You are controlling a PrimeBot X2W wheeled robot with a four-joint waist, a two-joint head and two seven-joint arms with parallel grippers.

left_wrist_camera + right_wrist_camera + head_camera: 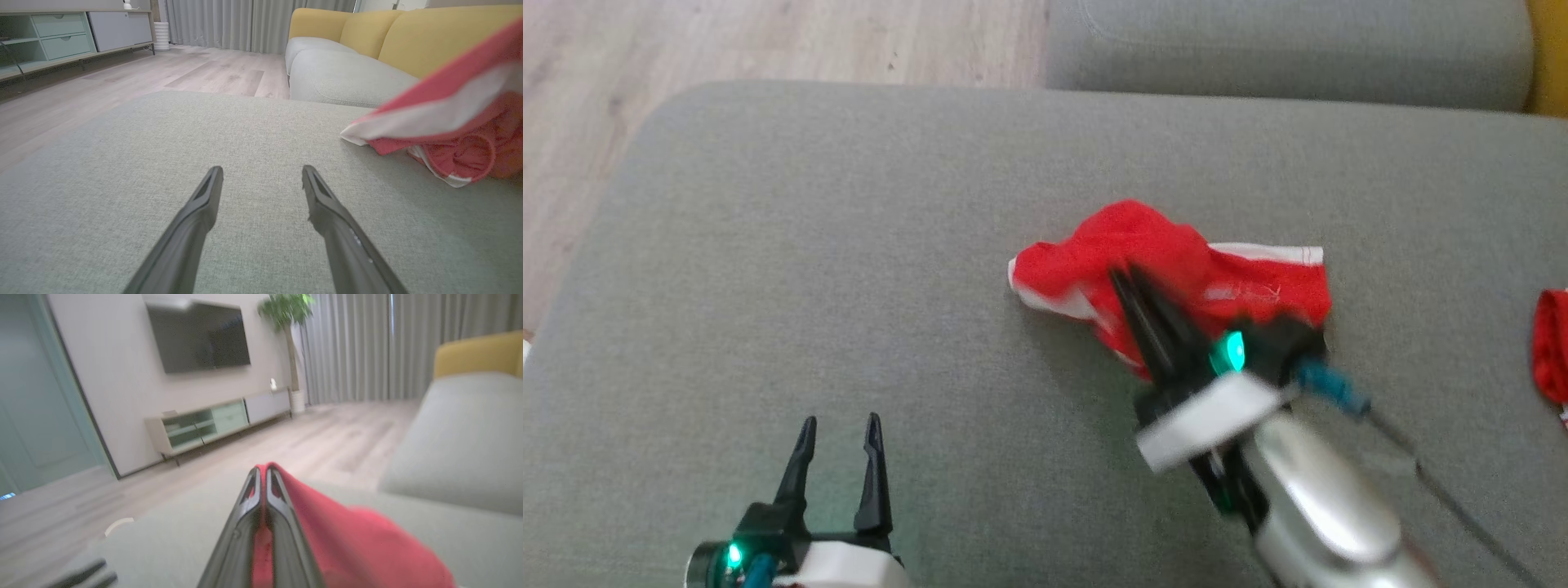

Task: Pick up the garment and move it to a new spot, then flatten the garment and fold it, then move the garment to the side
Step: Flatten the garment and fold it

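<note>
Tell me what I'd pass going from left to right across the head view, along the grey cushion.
left pincer → garment → red cloth at the right edge

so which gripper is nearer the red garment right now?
Right. The right gripper is shut on the red garment, pinching its fabric. The left gripper is open over the grey cushion, apart from the garment, off to its left.
</note>
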